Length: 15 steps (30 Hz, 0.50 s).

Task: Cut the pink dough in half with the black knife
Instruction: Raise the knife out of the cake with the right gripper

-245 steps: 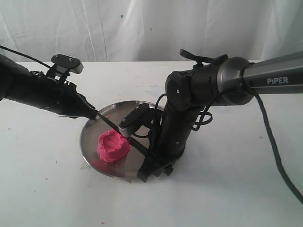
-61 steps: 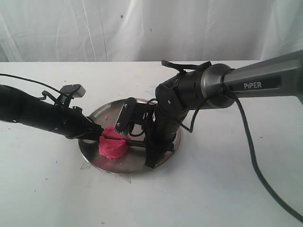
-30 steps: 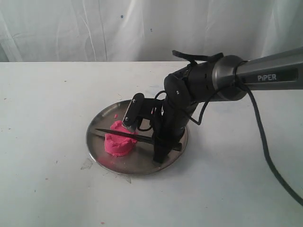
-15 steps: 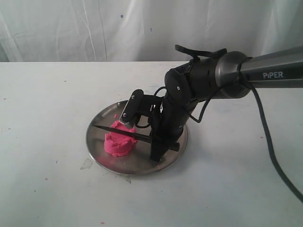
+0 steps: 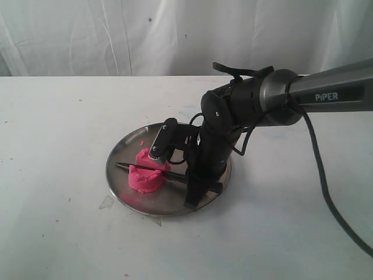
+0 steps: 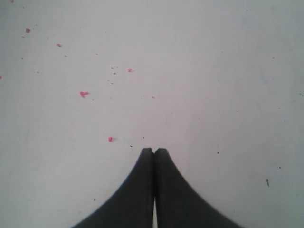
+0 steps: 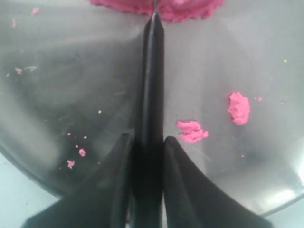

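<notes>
Nearly horiz., black knife (image 5: pixel 170 175) crosses pink dough (image 5: pixel 144 178), tip pointing left.

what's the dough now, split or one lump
One lump, it seems: the knife is sunk into the top of the dough, not down to the plate.

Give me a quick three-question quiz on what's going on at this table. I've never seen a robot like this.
1. True or false: the left gripper holds the black knife.
2. The pink dough sits on: A) a steel plate; B) a wooden board; C) a cloth.
3. Fill in: the left gripper's jaws are ____.
Key: 1 false, the right gripper holds it; 2 A; 3 shut.
</notes>
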Tool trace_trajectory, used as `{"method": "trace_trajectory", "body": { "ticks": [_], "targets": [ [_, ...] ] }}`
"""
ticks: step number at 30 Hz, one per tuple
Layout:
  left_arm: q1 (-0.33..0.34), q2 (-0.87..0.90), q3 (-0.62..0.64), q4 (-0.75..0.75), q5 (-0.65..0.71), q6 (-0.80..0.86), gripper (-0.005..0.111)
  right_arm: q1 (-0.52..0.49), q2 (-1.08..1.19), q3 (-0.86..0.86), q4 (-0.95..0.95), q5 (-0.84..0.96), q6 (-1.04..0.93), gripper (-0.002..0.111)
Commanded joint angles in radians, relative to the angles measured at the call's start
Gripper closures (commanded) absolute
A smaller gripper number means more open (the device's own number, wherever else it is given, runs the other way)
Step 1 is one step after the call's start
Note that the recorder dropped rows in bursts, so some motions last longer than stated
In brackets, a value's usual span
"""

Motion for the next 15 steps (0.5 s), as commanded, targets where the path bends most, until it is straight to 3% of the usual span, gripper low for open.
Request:
{"method": "trace_trajectory", "body": {
  "ticks": [1,9,15],
  "targets": [
    [0.001,-0.007,0.005,-0.015,-0.009,-0.039,0.107,-0.007,-0.012,0.000,0.079,0.060,-0.083,0.108],
    [0.001,-0.007,0.005,-0.015,-0.009,-0.047,0.107,-0.007,-0.012,0.000,0.154,0.096,-0.158,0.108],
    [0.001,-0.007,0.005,-0.015,-0.009,-0.047,0.107,-0.007,-0.012,0.000,0.059,0.018,0.004,0.108]
  ]
}}
